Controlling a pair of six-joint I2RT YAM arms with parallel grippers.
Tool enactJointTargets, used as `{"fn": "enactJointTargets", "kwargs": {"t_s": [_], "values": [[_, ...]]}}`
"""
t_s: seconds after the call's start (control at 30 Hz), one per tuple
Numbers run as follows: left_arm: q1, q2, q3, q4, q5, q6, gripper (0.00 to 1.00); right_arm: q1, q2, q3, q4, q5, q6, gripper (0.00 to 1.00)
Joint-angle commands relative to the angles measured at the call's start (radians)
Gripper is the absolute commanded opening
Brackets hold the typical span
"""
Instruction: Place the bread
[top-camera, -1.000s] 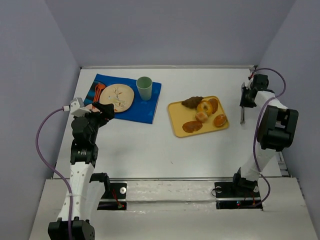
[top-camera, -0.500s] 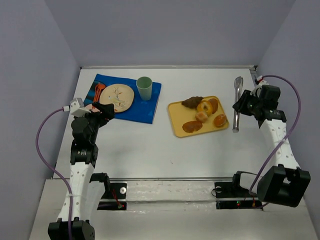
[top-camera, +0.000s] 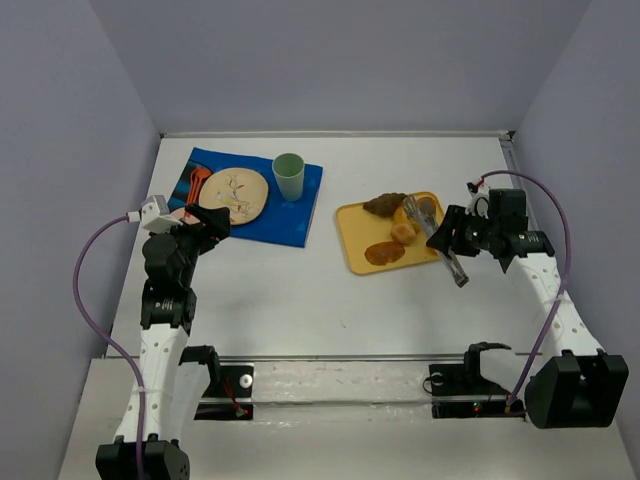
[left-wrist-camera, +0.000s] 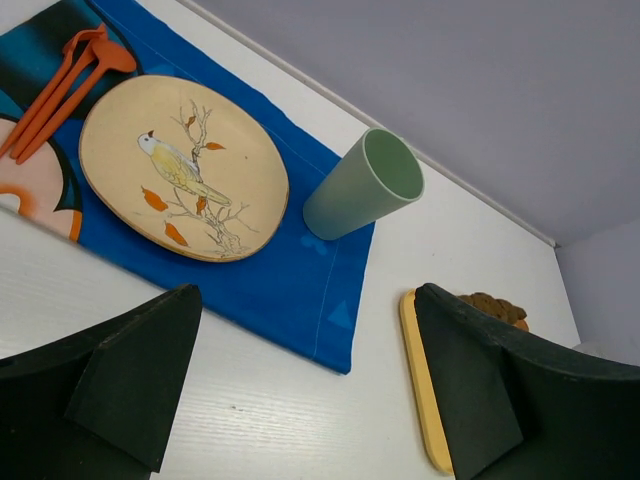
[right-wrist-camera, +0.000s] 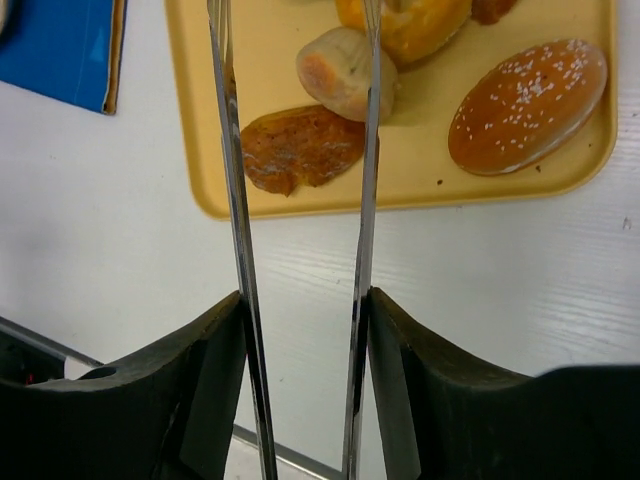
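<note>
The bread (right-wrist-camera: 345, 72) is a small pale round bun on the yellow tray (right-wrist-camera: 190, 100), seen from above as the bread (top-camera: 403, 233) in the tray's middle. My right gripper (right-wrist-camera: 305, 300) is shut on metal tongs (right-wrist-camera: 232, 150), one tong arm against each finger. The tong arms are spread and reach over the tray, their tips out of the wrist view, with the bun just inside the right arm. In the top view the right gripper (top-camera: 455, 235) hangs over the tray's right edge, the tongs (top-camera: 440, 245) slanting across it. My left gripper (left-wrist-camera: 310, 390) is open and empty, near the blue mat.
A bird-patterned plate (left-wrist-camera: 180, 165), green cup (left-wrist-camera: 360, 185) and orange utensils (left-wrist-camera: 60, 85) sit on the blue mat (top-camera: 290, 220). The tray also carries a dark croissant (top-camera: 384, 204), a flat brown piece (right-wrist-camera: 300, 148), a sesame bun (right-wrist-camera: 527, 105) and a glazed pastry (right-wrist-camera: 410, 25).
My right arm swung from the table's right edge leftward with the tongs, now over the tray. The tong arms have spread apart. The left arm has not moved.
</note>
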Motion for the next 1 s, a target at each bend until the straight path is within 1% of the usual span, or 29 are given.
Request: {"fn": "enactJointTargets", "kwargs": {"t_s": [0.0,0.17,0.3,0.53,0.67,0.8,0.83,0.9,0.93,0.97], "values": [[-0.005,-0.021,0.036,0.033,0.004,-0.004,0.99,0.028,0.026,0.046,-0.058,0.016,0.009,0.55],[-0.005,-0.004,0.037,0.038,0.000,-0.007,0.99,0.038,0.036,0.051,-0.087,0.075,0.045,0.56],[-0.005,0.014,0.040,0.042,0.001,-0.009,0.99,0.058,0.036,0.043,-0.106,0.085,0.068,0.58],[-0.005,0.021,0.039,0.047,0.003,-0.010,0.99,0.068,0.099,0.046,-0.112,0.124,0.056,0.62],[-0.005,0.017,0.037,0.047,0.000,-0.010,0.99,0.078,0.126,0.058,-0.092,0.129,0.052,0.63],[-0.003,0.014,0.036,0.047,-0.002,-0.010,0.99,0.087,0.165,0.054,-0.029,0.088,0.055,0.63],[-0.005,0.013,0.036,0.049,0.000,-0.010,0.99,0.087,0.169,0.054,-0.022,0.079,0.053,0.62],[-0.005,0.014,0.034,0.050,0.001,-0.012,0.99,0.087,0.177,0.052,0.009,0.059,0.052,0.58],[-0.003,0.014,0.034,0.050,0.003,-0.012,0.99,0.087,0.175,0.054,0.024,0.049,0.053,0.51],[-0.003,0.014,0.034,0.050,0.003,-0.013,0.99,0.096,0.171,0.052,0.024,0.049,0.056,0.51]]}}
